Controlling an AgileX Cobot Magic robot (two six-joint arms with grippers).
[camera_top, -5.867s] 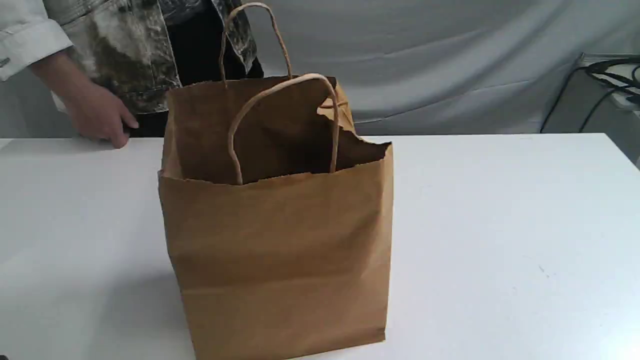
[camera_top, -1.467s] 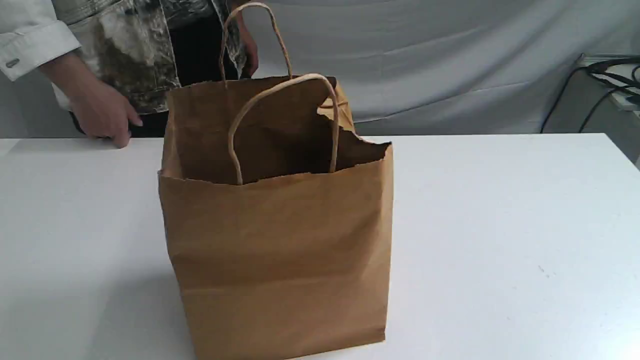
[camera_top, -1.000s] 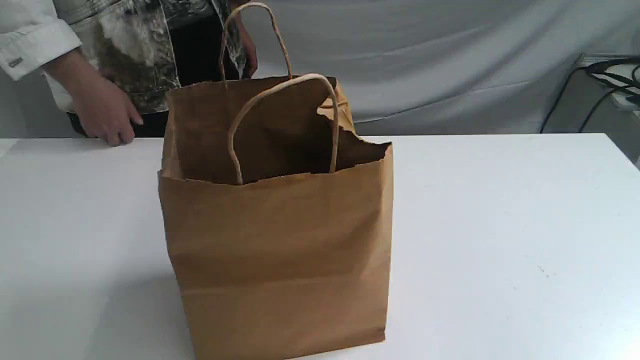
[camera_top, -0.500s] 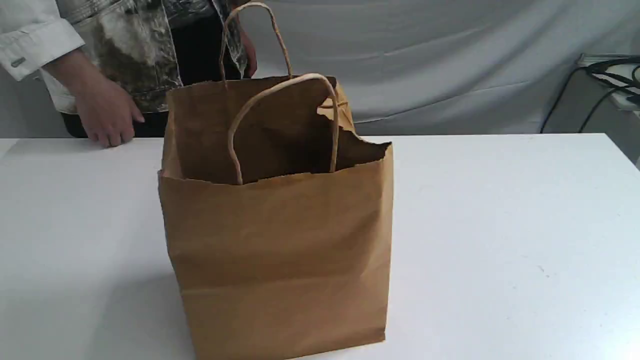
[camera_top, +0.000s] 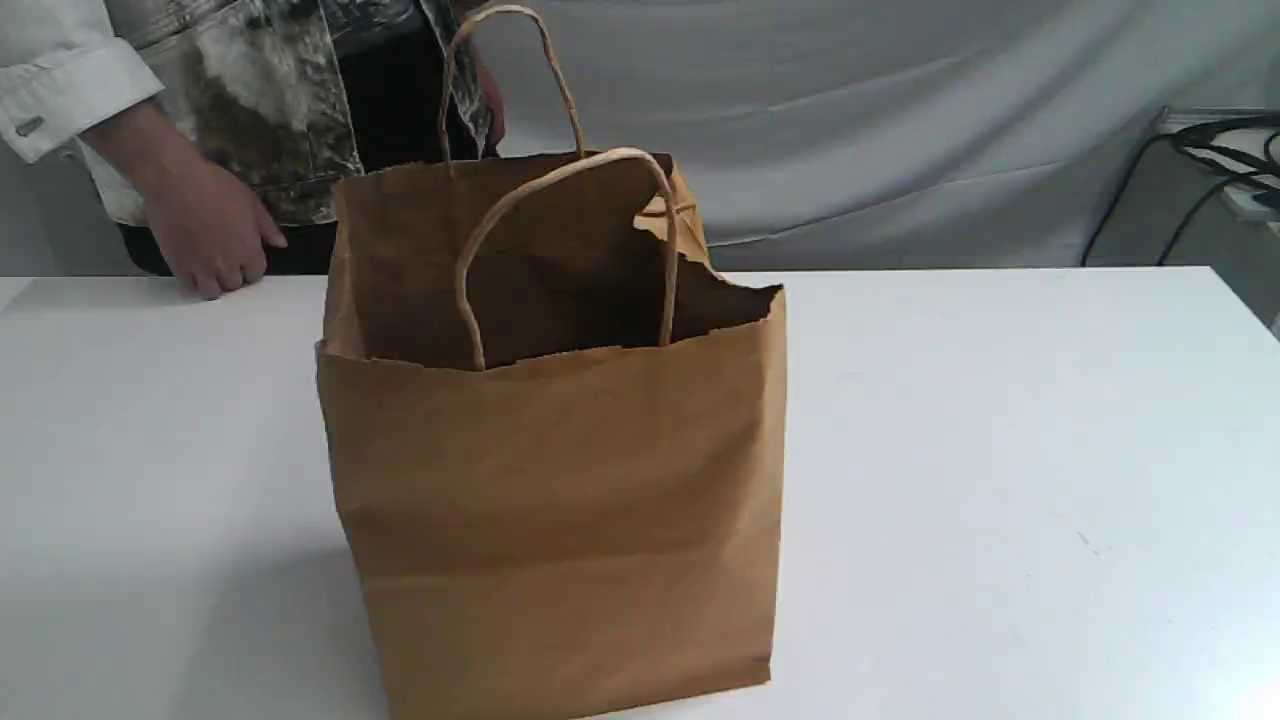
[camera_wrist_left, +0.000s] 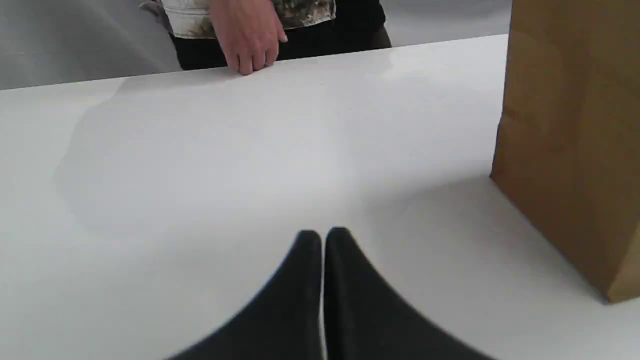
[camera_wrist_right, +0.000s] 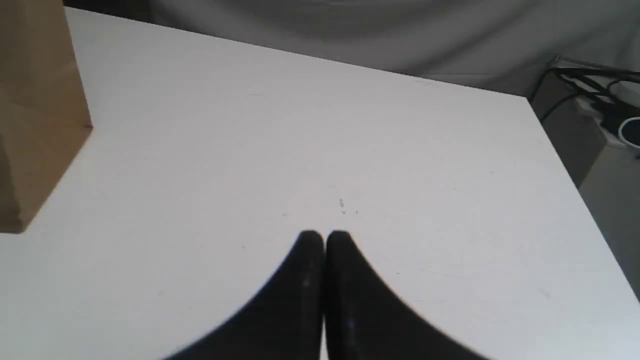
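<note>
Grey cloth hangs behind a white counter. A brown paper bag stands upright on that counter, a little toward seven o'clock of the middle in the outside view, with its mouth open to the ceiling. Taking the way each hand points as twelve, the bag sits at about two o'clock from my left hand and about ten o'clock from my right hand, so it stands between the two. I judge the left one nearer, since the bag's wall looms larger in its camera. Both hands are pinched tight, tips together, gripping nothing, each over bare counter and apart from the bag. The bag's long axis runs straight up. Its two looped handles rise above the rim, which is torn at the corner toward two o'clock. Only bare counter shows between either hand and the bag. At ten o'clock of the outside view a person stands behind the counter, fingers at its far edge, well apart from my left hand. Cables lie off the counter at two o'clock.
</note>
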